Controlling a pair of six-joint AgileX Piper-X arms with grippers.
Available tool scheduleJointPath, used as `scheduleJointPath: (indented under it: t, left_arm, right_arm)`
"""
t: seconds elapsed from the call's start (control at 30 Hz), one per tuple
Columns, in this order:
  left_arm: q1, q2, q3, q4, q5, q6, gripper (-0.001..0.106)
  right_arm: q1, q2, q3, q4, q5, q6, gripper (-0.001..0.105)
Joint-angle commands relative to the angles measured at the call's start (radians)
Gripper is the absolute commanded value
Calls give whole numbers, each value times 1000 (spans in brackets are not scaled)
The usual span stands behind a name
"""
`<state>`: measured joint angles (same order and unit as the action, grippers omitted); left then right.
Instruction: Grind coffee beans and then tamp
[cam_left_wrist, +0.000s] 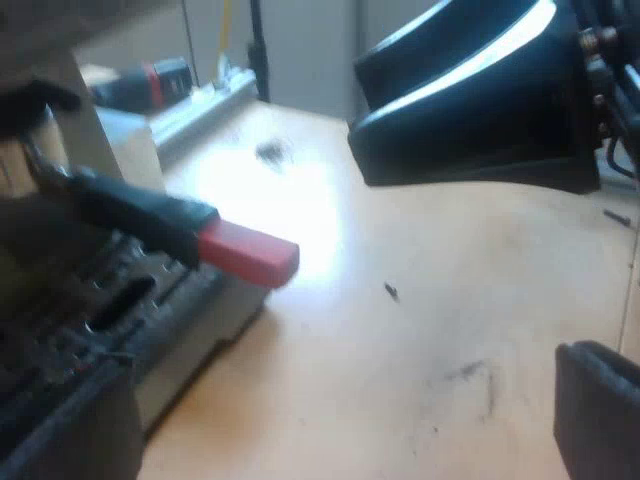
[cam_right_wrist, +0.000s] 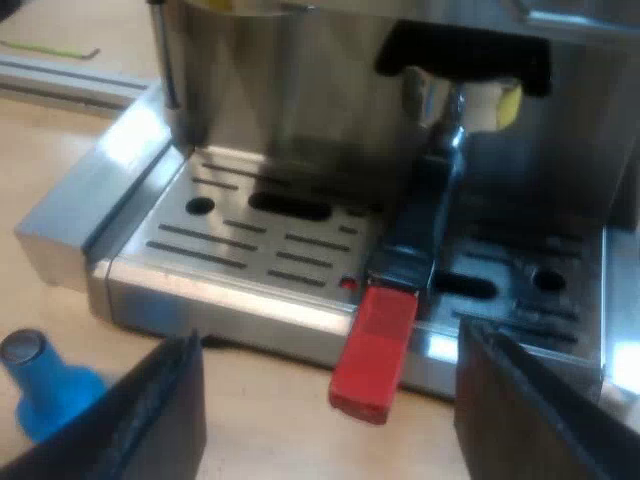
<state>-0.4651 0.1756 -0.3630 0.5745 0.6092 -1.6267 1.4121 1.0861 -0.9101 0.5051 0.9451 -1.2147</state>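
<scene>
The holder (cam_right_wrist: 440, 165) is seen locked into the front of the espresso machine (cam_right_wrist: 290, 90), under its black head. Its dark handle (cam_right_wrist: 415, 225) is sloped down over the slotted drip tray (cam_right_wrist: 230, 245). The red end (cam_right_wrist: 375, 345) is carried out past the tray's front edge, above the wooden table (cam_right_wrist: 260, 420).

The right gripper (cam_right_wrist: 330, 340) is held released in front of the machine. Its 2 black fingers (cam_right_wrist: 150, 420) are spread wide, 1 to each side of the red end. A clear gap is left on both sides, so nothing is grasped. A blue tamper (cam_right_wrist: 45, 385) is stood on the table near the tray's front corner, just beside the outer face of 1 finger. Whether the 2 touch cannot be told.

In the left wrist view the handle is seen from the side, jutting out of the machine over the tray, with the red end held clear above the wood. The left gripper (cam_left_wrist: 350, 360) is likewise released. Its 2 fingers (cam_left_wrist: 598, 410) are set wide apart, 1 at the tray's edge and 1 over bare wood, with only table between them. The red end is kept apart from both.

Dark specks (cam_left_wrist: 270, 152) are scattered on the wood beyond the red end. A large black wedge-shaped body (cam_left_wrist: 470, 110) is hung over the table farther off; it is the right gripper. A dark cylinder with a red band (cam_left_wrist: 150, 85) is laid well beyond the machine, beside a pale metal rail (cam_left_wrist: 205, 105).
</scene>
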Motion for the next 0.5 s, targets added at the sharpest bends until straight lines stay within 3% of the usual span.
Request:
scheduleJointPath:
  t: [0.03, 0.1, 0.27, 0.5]
  left_arm:
    - [-6, -11, -9, -1, -15, 2, 85]
    - [-6, -10, -6, -1, -15, 2, 85]
    - [-6, -10, -3, -1, -15, 2, 85]
    - [-6, -9, 4, -1, -15, 2, 85]
  right_arm:
    - [-51, -5, -43, 109, -110, 105, 57]
    - [-94, -1, -58, 159, -190, 160, 57]
    - [-228, 51, -120, 257, -432, 160, 57]
    - [-304, 140, -181, 262, -488, 126, 57]
